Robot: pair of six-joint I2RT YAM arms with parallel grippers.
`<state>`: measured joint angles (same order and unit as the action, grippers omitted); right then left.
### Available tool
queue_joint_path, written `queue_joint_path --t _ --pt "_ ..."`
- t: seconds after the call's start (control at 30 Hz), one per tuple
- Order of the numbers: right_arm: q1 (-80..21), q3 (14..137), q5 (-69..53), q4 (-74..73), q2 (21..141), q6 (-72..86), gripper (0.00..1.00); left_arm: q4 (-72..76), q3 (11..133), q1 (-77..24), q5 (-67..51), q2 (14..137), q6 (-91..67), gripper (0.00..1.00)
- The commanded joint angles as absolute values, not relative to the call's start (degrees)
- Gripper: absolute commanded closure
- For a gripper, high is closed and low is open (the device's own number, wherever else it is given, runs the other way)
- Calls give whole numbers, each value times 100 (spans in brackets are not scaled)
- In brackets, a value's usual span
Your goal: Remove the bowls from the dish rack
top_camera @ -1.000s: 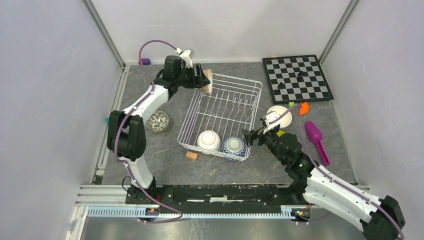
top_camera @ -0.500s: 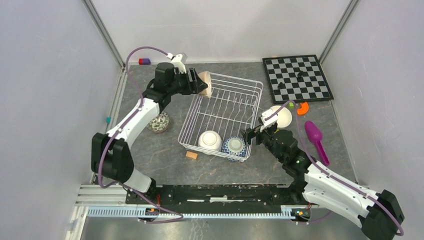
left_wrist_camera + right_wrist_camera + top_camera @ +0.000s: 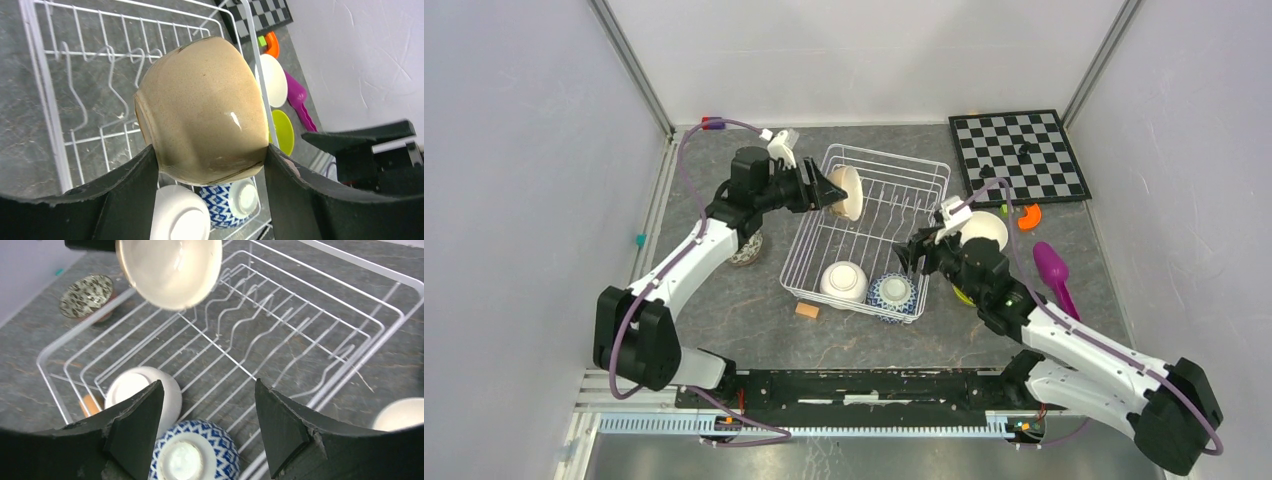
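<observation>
Left pincer (image 3: pixel 209 155) clamps one tan bowl (image 3: pixel 200 110); right pincer (image 3: pixel 207 387) (wide, empty) above two in dish rack (image 3: pixel 889 210): white bowl (image 3: pixel 135 385), blue bowl (image 3: pixel 190 455).

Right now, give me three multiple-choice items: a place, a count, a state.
1. Blue-and-white patterned ceramic bowl sits: A) on chessboard B) in white wire dish rack C) on the table.
2. Bowls resting in the rack: A) two B) four C) none.
3. Left pincer: A) open B) out of view C) shut on tan glazed bowl.
Key: B, rack wires surround it; A, only it and a plain white round bowl lie there; C, both fingers press its sides.
</observation>
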<state>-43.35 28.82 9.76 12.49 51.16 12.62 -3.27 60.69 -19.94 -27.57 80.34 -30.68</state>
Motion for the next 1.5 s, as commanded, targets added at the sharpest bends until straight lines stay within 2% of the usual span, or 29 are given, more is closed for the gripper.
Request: queue_joint_path --t 0.0,0.27,0.63,0.77,0.9,1.0,1.1,1.13,1.17,1.3,1.4,1.47 --pt "-4087 3432 72 1650 5515 1927 27 428 6053 -2106 -3457 7469 -3453 97" --pt "-3858 3824 -522 1889 6089 2531 25 854 5830 -2251 -4429 7137 -3888 98" --pt "-3748 3907 -445 2079 5888 2837 33 949 5761 -2633 -4800 6726 -3920 97" --pt "-3750 3835 -417 2136 5777 2902 39 994 5774 -2875 -4848 6705 -3900 97" --pt "-3745 3798 -543 2117 5798 3017 49 1393 5739 -3091 -4925 6778 -4186 97" --pt "-3744 3823 -609 2076 5810 3057 66 1520 5764 -3213 -4923 6896 -4244 96" --pt "-3744 3847 -360 1963 5772 2999 94 1363 5810 -3278 -4760 6969 -4077 86" --pt "-3747 3870 -200 1891 5767 2973 100 1169 5862 -3285 -4634 6978 -3931 81" --pt "-3744 3903 -62 1789 5771 2947 100 893 5928 -3294 -4507 6975 -3716 77" --pt "-3743 3999 538 1453 5784 2821 100 215 5912 -3296 -3729 6788 -3098 52" --pt "-3744 4065 756 1455 5845 2784 100 27 5869 -3303 -3211 6587 -2794 43" --pt "-3746 4252 874 1278 5962 2764 100 -368 5931 -3296 -2732 6490 -2626 28"
